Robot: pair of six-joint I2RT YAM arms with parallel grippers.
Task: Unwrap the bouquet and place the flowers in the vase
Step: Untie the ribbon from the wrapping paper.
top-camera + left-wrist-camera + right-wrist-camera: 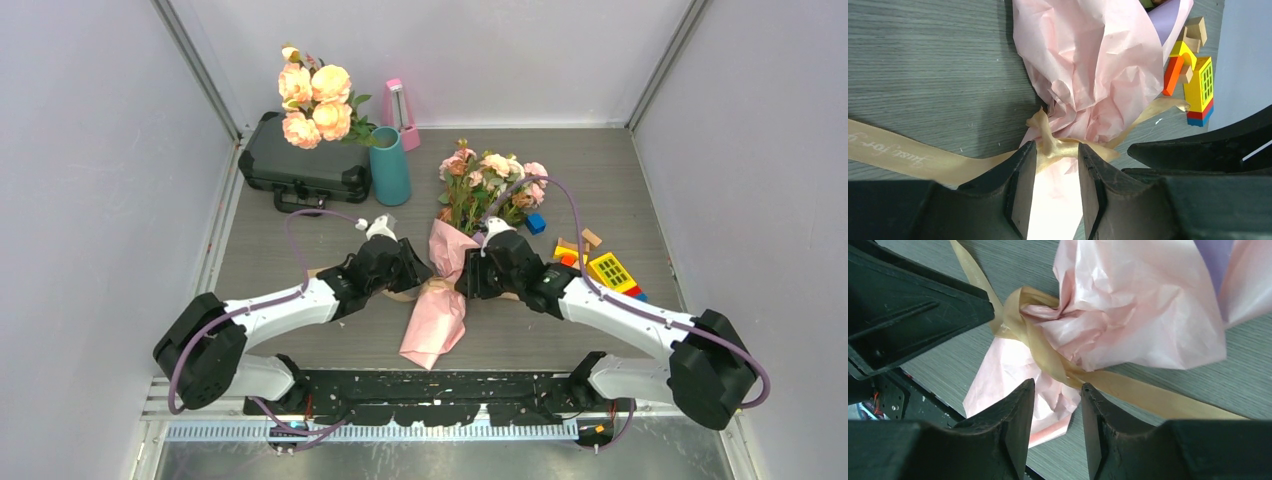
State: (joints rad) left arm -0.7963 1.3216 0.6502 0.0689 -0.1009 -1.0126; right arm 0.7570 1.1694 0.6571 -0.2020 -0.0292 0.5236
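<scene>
Lying on the table (300,220) between the two arms, the bouquet (440,300) points its flowers (490,180) toward the far wall and the crumpled tail of its pink paper (1088,65) toward the arm bases. A tan ribbon (1055,147) is knotted around the pinched waist of the paper, and one printed end trails flat across the wood. The left tool (1055,150) sits at that knot with its jaws parted and the knot lying in the gap at the fingertips; it is released, not clenched. The right tool (1058,385) meets the wrap from the other side, likewise parted and released, with the ribbon band crossing just ahead of its tips. The two tools are close together across the waist. The teal vase (390,165) stands upright well behind the left tool, left of the flower heads. Near it are a black case (300,160), big peach roses (315,100) and a pink metronome-shaped object (400,110). Coloured toy blocks (610,270) lie to the right of the bouquet.
</scene>
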